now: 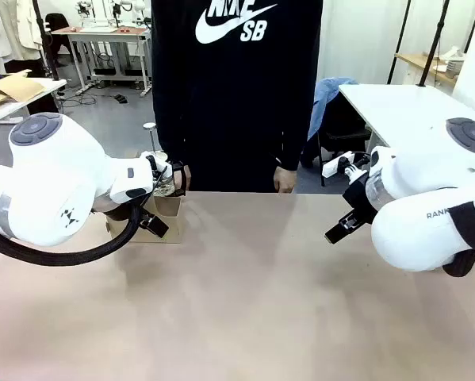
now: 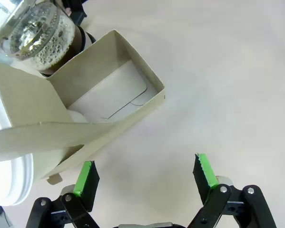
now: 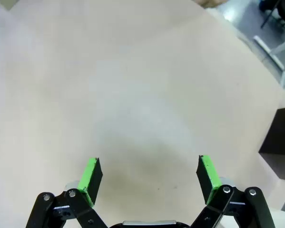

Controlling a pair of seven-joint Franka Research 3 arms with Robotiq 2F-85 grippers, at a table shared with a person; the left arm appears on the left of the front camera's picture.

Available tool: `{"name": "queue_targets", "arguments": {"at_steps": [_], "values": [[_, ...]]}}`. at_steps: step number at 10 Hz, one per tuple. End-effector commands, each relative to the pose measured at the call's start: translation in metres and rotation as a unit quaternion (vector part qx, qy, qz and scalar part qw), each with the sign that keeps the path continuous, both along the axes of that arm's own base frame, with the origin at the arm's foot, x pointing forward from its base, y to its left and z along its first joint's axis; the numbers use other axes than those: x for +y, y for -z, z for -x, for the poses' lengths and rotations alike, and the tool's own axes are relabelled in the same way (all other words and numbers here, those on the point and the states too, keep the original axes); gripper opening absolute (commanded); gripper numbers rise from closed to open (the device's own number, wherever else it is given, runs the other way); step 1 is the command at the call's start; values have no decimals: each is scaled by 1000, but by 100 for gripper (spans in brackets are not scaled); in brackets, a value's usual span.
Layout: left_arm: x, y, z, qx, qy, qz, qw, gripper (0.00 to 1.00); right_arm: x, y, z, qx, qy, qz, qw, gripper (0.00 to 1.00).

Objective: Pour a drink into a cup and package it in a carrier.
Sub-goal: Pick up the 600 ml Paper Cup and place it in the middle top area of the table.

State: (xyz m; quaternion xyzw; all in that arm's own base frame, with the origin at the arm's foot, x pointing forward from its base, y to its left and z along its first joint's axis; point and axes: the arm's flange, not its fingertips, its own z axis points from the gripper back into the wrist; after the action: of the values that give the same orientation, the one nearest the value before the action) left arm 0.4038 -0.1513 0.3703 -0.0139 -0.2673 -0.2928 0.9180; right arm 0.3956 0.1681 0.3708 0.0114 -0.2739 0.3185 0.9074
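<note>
Left wrist view showed the small brown cardboard drink carrier [image 2: 92, 66] standing on the pale wooden table [image 2: 228, 71]. The one compartment that could be seen into was empty. Just behind the carrier stood the clear glass jug with a metal lid [image 2: 37, 33]. It was seen from above, so little of the dark drink could be made out. A white round lid showed at the carrier's near side; whether it sat on a cup could not be told.

The left gripper [image 2: 144, 175] hung just beside the carrier with its jaws spread wide and nothing between the green pads. The right gripper [image 3: 149, 173] was likewise released, over bare table well apart from the carrier.

By these signs it could not be told how far the task had got. Nothing sat in the visible compartment, and whether a lidded cup was already packed in the carrier was unclear.
</note>
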Motion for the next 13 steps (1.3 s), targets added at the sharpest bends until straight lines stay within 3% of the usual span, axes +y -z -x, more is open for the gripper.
{"name": "queue_targets", "arguments": {"at_steps": [1,10,11,13], "values": [[0,0,0,0,0,0,1000,100,0,0,0,0,0,0,1000,100],[0,0,0,0,0,0,1000,100,0,0,0,0,0,0,1000,100],[0,0,0,0,0,0,1000,100,-2,-19,-14,-2,-9,-9,1000,100],[0,0,0,0,0,0,1000,100,-16,-86,-51,-2,1,-37,999,100]]}}
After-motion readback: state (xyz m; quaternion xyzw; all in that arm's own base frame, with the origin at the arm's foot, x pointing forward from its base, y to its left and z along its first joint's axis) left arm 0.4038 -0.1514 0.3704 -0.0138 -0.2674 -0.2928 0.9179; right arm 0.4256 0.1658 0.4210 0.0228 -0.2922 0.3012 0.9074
